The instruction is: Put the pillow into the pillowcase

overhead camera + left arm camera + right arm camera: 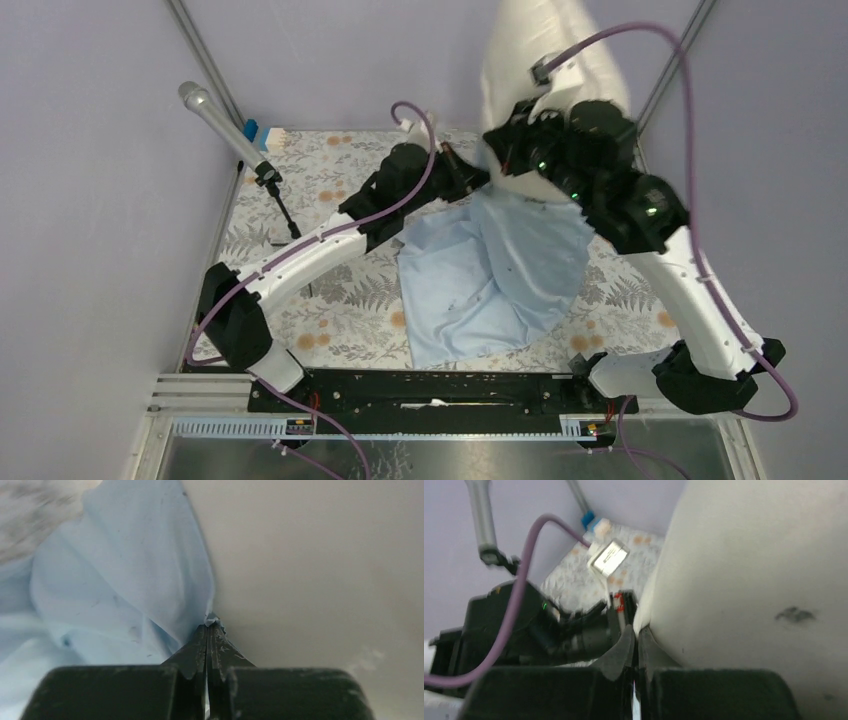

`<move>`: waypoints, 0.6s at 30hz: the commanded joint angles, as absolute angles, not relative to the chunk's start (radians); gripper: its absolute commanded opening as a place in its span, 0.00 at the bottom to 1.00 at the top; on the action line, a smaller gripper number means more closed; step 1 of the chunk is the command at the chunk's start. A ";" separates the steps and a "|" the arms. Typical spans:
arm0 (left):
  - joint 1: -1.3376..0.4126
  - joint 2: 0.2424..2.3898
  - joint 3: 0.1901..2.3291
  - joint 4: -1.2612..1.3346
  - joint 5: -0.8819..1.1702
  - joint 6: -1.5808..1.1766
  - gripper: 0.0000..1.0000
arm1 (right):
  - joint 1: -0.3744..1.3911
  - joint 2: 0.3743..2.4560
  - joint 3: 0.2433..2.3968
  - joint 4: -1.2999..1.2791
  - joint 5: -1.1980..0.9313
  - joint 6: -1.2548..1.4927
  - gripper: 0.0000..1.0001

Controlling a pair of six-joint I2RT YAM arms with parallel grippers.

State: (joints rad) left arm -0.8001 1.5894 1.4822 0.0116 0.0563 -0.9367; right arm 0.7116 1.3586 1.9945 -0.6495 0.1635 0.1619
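Note:
The cream pillow (545,60) hangs upright above the back of the table. My right gripper (492,150) is shut on its lower left edge; in the right wrist view the gripper (636,631) pinches a fold of the pillow (749,570). The light-blue pillowcase (490,280) lies wrinkled on the floral cloth, with its far edge lifted up to the pillow's bottom. My left gripper (472,178) is shut on that edge; in the left wrist view the gripper (212,625) holds the pillowcase (125,570) right against the pillow (325,555).
A microphone on a stand (225,125) leans over the back left of the floral table cloth (320,300). A small blue and white object (262,135) sits at the back left corner. Metal frame poles (205,60) rise at both back corners. A purple cable (690,120) loops over the right arm.

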 commanded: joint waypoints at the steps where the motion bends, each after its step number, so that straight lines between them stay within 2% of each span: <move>1: -0.702 1.536 1.172 0.104 0.123 -0.968 0.00 | 0.752 1.274 1.575 -0.295 -0.017 0.315 0.00; 4: -0.643 1.497 1.004 0.150 0.168 -0.972 0.00 | 0.775 1.225 1.352 -0.208 -0.008 0.391 0.00; 7: -0.607 1.424 0.884 0.177 0.160 -0.991 0.00 | 0.777 1.153 1.230 -0.173 0.076 0.436 0.00; 13: -0.598 1.302 0.798 0.107 0.135 -1.047 0.00 | 0.777 1.138 1.311 -0.260 0.180 0.442 0.00; 17: -0.597 1.264 0.774 0.127 0.132 -1.065 0.22 | 0.777 1.132 1.305 -0.251 0.148 0.466 0.00; 18: -0.595 1.270 0.784 0.123 0.133 -1.063 0.34 | 0.777 1.135 1.305 -0.251 0.137 0.470 0.00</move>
